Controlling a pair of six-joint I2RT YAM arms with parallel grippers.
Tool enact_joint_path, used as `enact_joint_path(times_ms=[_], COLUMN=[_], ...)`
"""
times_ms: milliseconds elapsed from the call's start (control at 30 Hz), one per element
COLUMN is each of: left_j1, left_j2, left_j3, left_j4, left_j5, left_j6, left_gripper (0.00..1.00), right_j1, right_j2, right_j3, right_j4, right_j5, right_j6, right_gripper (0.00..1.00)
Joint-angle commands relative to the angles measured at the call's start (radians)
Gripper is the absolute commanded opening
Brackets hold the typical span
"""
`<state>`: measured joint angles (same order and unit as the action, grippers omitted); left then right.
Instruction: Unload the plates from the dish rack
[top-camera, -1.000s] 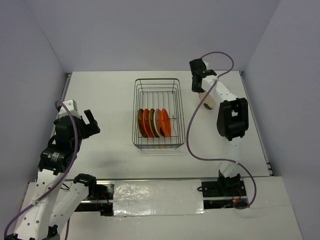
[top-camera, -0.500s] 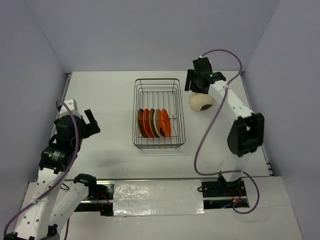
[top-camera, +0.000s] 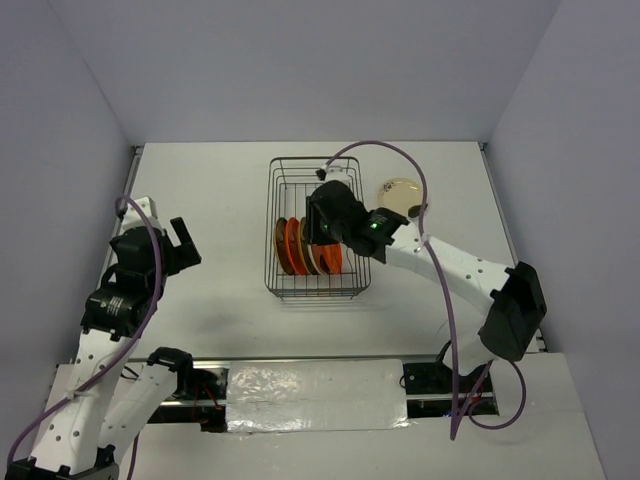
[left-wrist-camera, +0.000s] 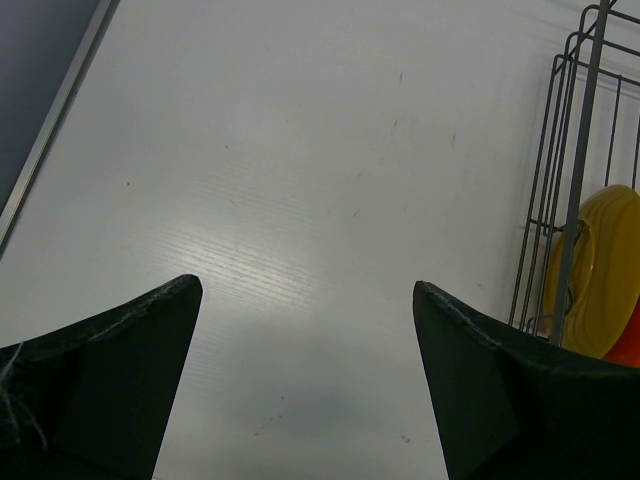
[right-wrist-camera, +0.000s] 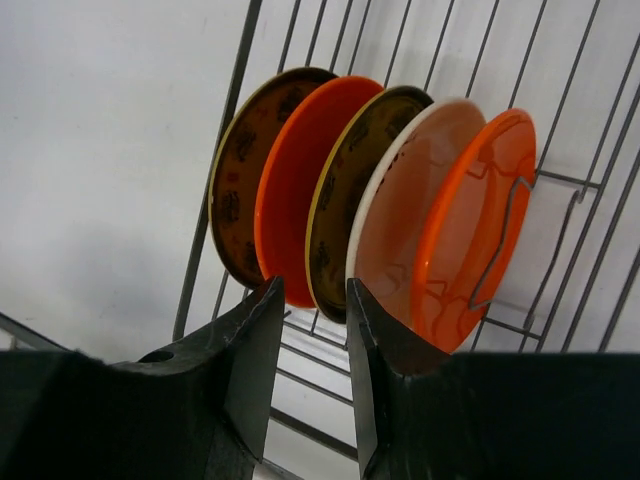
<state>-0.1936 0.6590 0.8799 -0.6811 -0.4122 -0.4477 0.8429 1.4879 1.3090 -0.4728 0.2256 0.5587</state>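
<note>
Right gripper poised over dish rack, jaws parted only a slit, empty.
Five plates stand on edge dead ahead at 12 o'clock, row running 9-to-3. Slit roughly faces middle patterned plate. Left gripper wide open, empty, well off at rack's 9 o'clock. Cream plate lies flat on tabletop.

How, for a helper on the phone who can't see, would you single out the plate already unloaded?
Find the dark wire dish rack mid-table. Off its right side, near the far end, one cream round plate lies flat on the white table. The other five plates stand on edge inside the rack.
</note>
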Motion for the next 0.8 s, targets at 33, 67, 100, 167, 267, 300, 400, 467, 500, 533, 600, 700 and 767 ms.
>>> enact_joint_path(times_ms=[33,67,100,167,267,300,400,467,500,533,600,700,767], left_j1=[-0.006,-0.004,-0.004,-0.006,-0.006,-0.006,-0.007,-0.007,-0.006,-0.007,-0.009,-0.01,-0.012], left_j2=[-0.013,-0.013,-0.016,-0.018,-0.018,-0.018,-0.022,-0.024,-0.025,-0.025,-0.027,-0.027,-0.025], left_j3=[0.002,0.001,0.001,0.001,0.001,0.001,-0.001,-0.001,-0.001,-0.001,-0.001,-0.001,-0.001], left_j4=[0.02,0.021,0.023,0.025,0.026,0.028,0.029,0.029,0.031,0.029,0.029,0.031,0.029], left_j5=[-0.013,-0.01,-0.005,0.0,0.006,0.007,0.01,0.013,0.013,0.013,0.013,0.012,0.013], left_j6=[0.001,0.003,0.004,0.006,0.007,0.009,0.01,0.01,0.01,0.012,0.01,0.012,0.01], left_gripper=[0.99,1.0,1.0,1.0,1.0,0.99,1.0,0.99,0.99,1.0,0.99,1.0,0.99], right_j1=[0.038,0.042,0.042,0.044,0.044,0.045,0.042,0.041,0.041,0.039,0.041,0.041,0.042], right_j2=[0.054,0.076,0.089,0.115,0.129,0.135,0.158,0.176,0.195,0.204,0.221,0.204,0.177], right_j3=[0.039,0.044,0.047,0.056,0.05,0.046,0.044,0.052,0.055,0.056,0.065,0.07,0.069], right_j4=[0.016,0.004,-0.001,-0.016,-0.017,-0.013,-0.004,-0.006,-0.007,-0.004,-0.003,0.007,0.008], right_j5=[0.089,0.112,0.118,0.136,0.159,0.162,0.164,0.166,0.164,0.159,0.147,0.129,0.132], right_j6=[0.069,0.075,0.075,0.082,0.089,0.09,0.087,0.086,0.087,0.086,0.089,0.104,0.113], right_gripper=[0.38,0.39,0.38,0.38,0.38,0.37,0.35,0.3,0.29,0.26,0.21,0.06,0.02])
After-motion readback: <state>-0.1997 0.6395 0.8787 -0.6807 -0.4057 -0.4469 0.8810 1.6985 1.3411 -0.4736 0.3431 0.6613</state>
